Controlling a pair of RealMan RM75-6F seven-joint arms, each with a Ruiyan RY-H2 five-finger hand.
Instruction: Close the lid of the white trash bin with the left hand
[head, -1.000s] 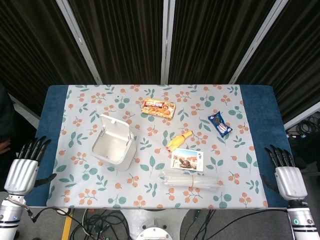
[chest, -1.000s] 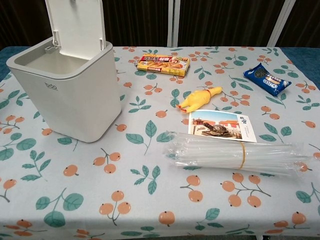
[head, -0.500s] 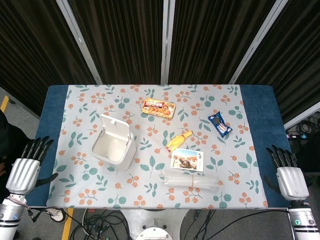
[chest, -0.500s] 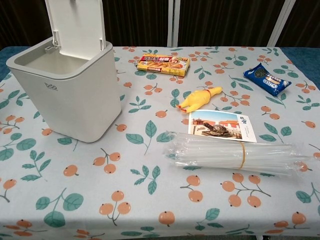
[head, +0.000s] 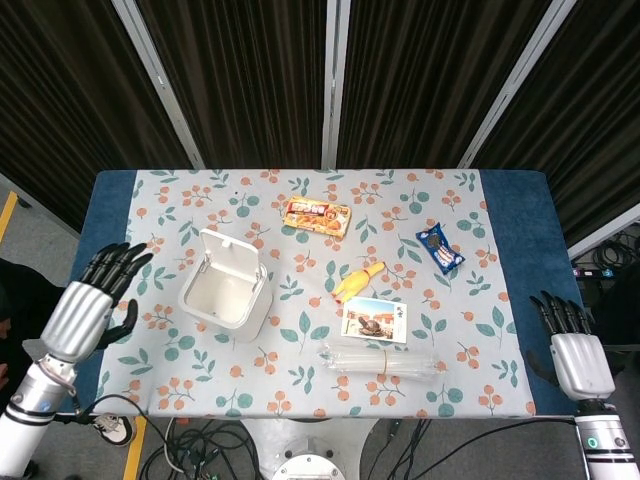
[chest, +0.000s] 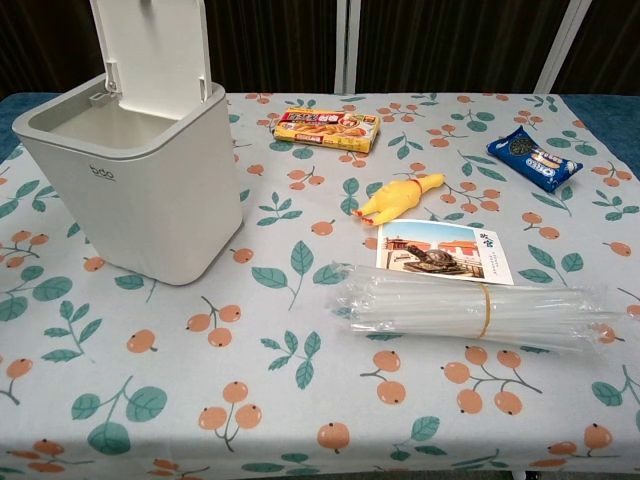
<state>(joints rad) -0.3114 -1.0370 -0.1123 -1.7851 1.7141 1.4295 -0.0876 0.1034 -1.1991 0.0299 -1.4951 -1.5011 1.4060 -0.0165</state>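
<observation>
White trash bin (head: 226, 298) is seen w/ lid (head: 233, 256) stood upright, hinged along the far rim; the opening faces up and the long axis runs approx 11-to-5 o'clock in the head view. The bin sits on the tablecloth (head: 300, 390) at approx 9 o'clock of the table's middle. Its inside is seen to be bare white; nothing is made out in it.

Near edge first: a clear bundle of straws (head: 380, 361) is laid crosswise, bound by a band. Just beyond it a turtle card (head: 374, 320) lies flat, then a yellow rubber chicken (head: 356, 281) at approx 12 o'clock of the card. Further off, a blue snack pack (head: 440, 249) is found at 2 o'clock of the chicken, and an orange food box (head: 317, 214) lies farthest, at approx 1 o'clock of the bin.

Left hand (head: 90, 304) is seen over the table's left edge, at 9 o'clock of the bin, apart from it, fingers spread, nothing held. Vs 0.5 s ago it has been moved up and inward toward the bin. Right hand (head: 574, 350) is held off the right edge, fingers straight and apart, nothing held, approx unchanged. Neither hand shows in the chest view.
</observation>
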